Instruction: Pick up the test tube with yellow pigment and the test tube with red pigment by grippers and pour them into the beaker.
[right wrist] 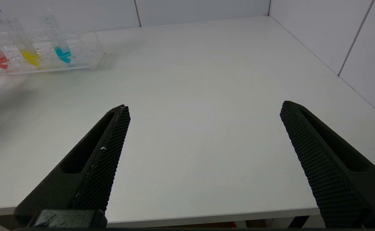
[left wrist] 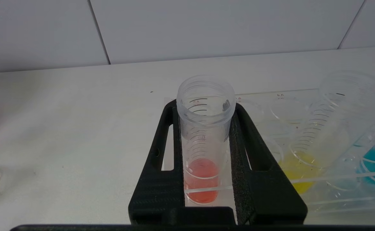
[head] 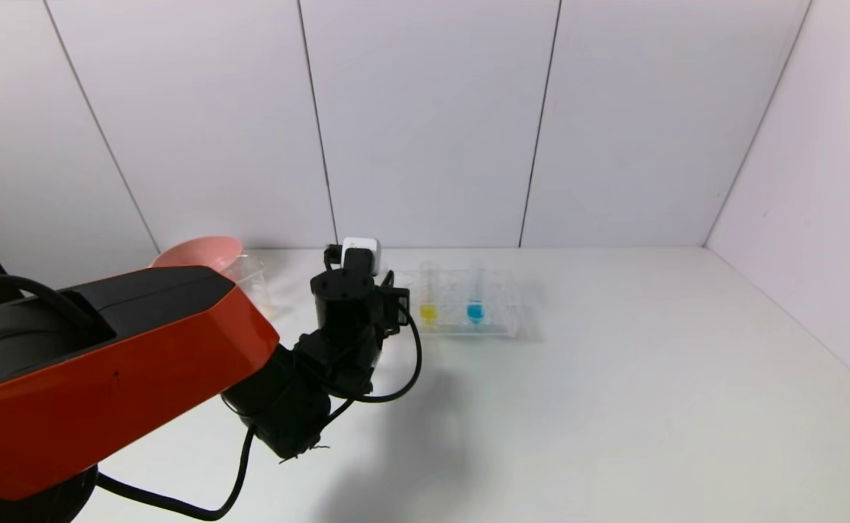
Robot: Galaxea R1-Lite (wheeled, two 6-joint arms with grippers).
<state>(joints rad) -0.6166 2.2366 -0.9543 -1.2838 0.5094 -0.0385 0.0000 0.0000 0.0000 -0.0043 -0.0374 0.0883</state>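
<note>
Red-orange liquid is seen at the bottom of the test tube with red pigment (left wrist: 203, 134), which is clamped between the two black fingers (left wrist: 242, 150) of the left gripper (left wrist: 204, 141) just below its threaded mouth. The tube is held upright and appears to sit in the clear tube rack (head: 501, 319) near the back edge of the counter (head: 614, 407), at the rack's end nearest the back left corner. The test tube with yellow pigment (head: 428, 309) is left two slots along, with a blue-liquid tube (head: 475, 309) beyond it.

The step in hand is judged to be the lift-out. The tube should be drawn straight up until its tip is free of the rack, so that the rack is not dragged or the neighbouring tubes knocked. It should then be carried upright towards the beaker (head: 254, 280), beside the pink bowl (head: 200, 254) near the back left corner, and tipped only once its mouth is over the rim.

The right gripper (right wrist: 205, 160) is held spread wide and idle above the front of the counter.
</note>
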